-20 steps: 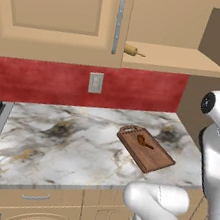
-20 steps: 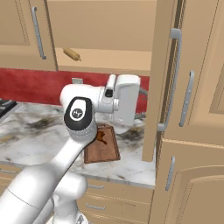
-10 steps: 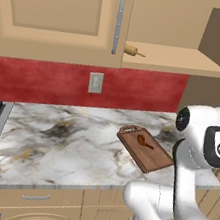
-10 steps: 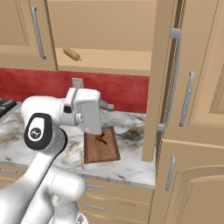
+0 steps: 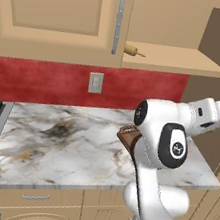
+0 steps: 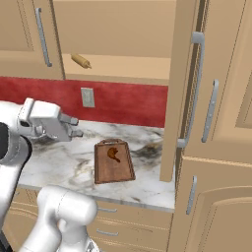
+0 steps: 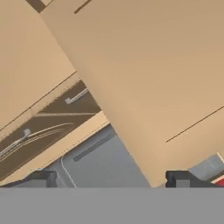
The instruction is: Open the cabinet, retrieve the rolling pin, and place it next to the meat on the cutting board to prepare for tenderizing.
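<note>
Glossy white arm (image 5: 163, 141), dark joints

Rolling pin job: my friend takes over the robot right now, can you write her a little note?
Gripper: fingers open, holding nothing, above the counter left of the cutting board.
Cabinet: right door swung open, left door shut.
Rolling pin: lying on the cabinet's bottom shelf, untouched.
Cutting board: on the marble counter, with the meat on it.
Done: cabinet opened.
Left: reach up, grab the rolling pin, set it on the board beside the meat.
</note>
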